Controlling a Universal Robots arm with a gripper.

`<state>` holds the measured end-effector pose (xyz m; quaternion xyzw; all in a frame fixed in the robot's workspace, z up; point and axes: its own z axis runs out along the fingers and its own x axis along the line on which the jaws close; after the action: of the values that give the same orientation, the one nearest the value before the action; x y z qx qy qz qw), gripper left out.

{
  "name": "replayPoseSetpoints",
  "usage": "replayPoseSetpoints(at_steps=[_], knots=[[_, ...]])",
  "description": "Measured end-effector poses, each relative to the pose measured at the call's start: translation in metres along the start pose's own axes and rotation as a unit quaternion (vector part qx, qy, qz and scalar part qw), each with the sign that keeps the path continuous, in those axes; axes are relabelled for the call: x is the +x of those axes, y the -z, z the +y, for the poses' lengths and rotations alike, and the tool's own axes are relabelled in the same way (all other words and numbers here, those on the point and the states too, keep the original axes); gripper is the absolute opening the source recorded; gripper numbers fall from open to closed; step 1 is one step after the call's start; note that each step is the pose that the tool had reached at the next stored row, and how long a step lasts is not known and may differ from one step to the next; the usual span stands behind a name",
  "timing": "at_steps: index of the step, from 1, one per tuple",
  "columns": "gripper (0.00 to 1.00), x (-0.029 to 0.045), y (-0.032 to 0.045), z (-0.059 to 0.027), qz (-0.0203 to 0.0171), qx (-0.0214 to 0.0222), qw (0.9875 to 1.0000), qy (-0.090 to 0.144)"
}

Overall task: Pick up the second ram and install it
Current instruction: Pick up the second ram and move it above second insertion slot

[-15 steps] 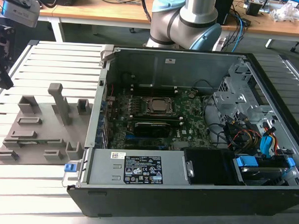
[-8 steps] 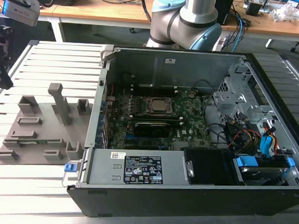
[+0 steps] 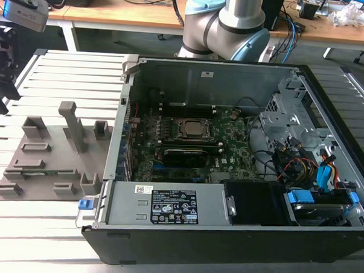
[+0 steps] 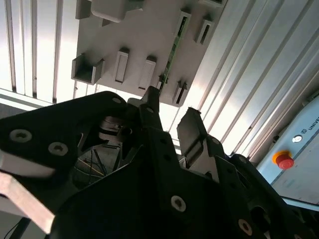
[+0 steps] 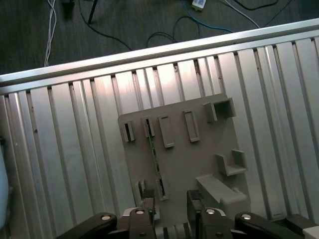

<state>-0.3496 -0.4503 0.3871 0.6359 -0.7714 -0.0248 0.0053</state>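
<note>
Gripper (image 5: 172, 209) open, partly cut off, above edge-on ram (image 5: 155, 164) in tray (image 5: 187, 159); slatted table (image 5: 75, 164); exterior view: case (image 3: 202, 83) at tray's 3 o'clock.

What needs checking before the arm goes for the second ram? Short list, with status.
1. Gripper open and empty: ok.
2. Second ram standing on edge in the holder tray: ok.
3. Gripper above the tray, clear of the ram: ok.
4. Ram centred in the gripper's opening: cannot tell.
5. Computer case open, motherboard exposed: ok.
6. Free slot on the motherboard: cannot tell.
</note>
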Motion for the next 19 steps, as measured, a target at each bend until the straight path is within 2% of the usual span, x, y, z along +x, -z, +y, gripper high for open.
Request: replayPoseSetpoints(at_steps=[1, 3, 6, 7, 9, 19], knots=[[0.42, 0.0, 0.0, 0.0, 0.0, 0.0, 1.0, 0.0], [0.42, 0.0, 0.0, 0.0, 0.0001, -0.0001, 1.0, 0.002], [0.42, 0.0, 0.0, 0.0, 0.0011, -0.0005, 0.9997, 0.023], [0.42, 0.0, -0.0001, 0.0, 0.0011, -0.0005, 0.9997, 0.023], [0.42, 0.0001, -0.0061, -0.0003, 0.0011, -0.0005, 0.9997, 0.023], [0.42, 0.0003, -0.0131, -0.0006, 0.0011, -0.0005, 0.9997, 0.024]])
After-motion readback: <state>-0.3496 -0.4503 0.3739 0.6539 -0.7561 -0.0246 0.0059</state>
